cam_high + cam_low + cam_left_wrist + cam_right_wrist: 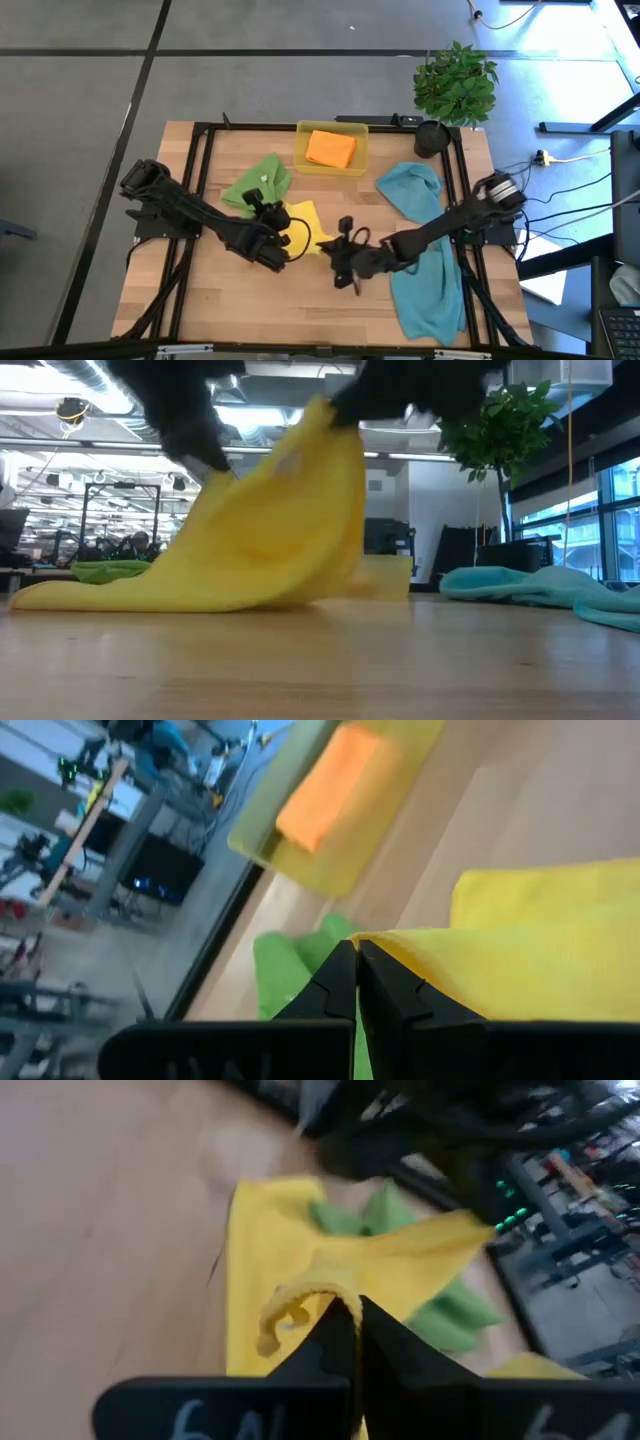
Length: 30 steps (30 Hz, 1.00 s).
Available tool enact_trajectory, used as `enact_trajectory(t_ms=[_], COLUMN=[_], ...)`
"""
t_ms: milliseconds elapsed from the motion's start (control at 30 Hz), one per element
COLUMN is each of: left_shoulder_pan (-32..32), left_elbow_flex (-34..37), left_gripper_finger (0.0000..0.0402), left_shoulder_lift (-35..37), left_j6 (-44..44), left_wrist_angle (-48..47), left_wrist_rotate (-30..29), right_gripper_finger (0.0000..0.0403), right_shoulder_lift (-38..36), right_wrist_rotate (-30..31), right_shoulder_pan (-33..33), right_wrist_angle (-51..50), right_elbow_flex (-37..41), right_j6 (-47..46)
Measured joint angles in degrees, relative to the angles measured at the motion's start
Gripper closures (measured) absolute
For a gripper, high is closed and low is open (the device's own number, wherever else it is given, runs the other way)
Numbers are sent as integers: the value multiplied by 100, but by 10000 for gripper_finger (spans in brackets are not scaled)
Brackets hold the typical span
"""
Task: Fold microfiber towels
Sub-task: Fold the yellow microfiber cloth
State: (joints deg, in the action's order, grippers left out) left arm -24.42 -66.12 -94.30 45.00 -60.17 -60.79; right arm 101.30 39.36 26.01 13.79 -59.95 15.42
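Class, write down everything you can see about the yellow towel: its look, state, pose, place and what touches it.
The yellow towel is a soft, fuzzy, plain bright cloth near the middle of the wooden table. It is partly lifted into a draped peak, its lower part trailing on the wood. The left gripper and the right gripper each pinch an edge with shut jaws. The green towel lies beside it.

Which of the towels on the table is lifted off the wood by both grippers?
The yellow towel: left gripper and right gripper each pinch an edge, while the other towels lie untouched.
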Motion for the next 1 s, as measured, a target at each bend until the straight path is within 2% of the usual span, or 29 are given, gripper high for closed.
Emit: enact_trajectory(t_ms=[267, 600, 833, 1000], left_shoulder_pan=[-450, -1030, -1809, -2422], left_elbow_flex=[-1041, -2460, -2943, -2956], left_gripper_finger=[402, 402, 402, 402], left_shoulder_lift=[403, 760, 771, 749], left_j6=[-1211, -2724, -2944, -2949], left_wrist_angle=[-46, -34, -20, 419], left_wrist_rotate=[-580, -722, -385, 117], right_gripper_finger=[400, 401, 401, 401], right_shoulder_lift=[-1490, -3100, -3456, -3312], right_wrist_rotate=[790, 860, 855, 422], right_shoulder_pan=[219, 792, 1503, 1935], right_wrist_angle=[-848, -884, -876, -826], right_elbow_flex=[137, 138, 138, 138], right_j6=[-234, -335, -914, -1277])
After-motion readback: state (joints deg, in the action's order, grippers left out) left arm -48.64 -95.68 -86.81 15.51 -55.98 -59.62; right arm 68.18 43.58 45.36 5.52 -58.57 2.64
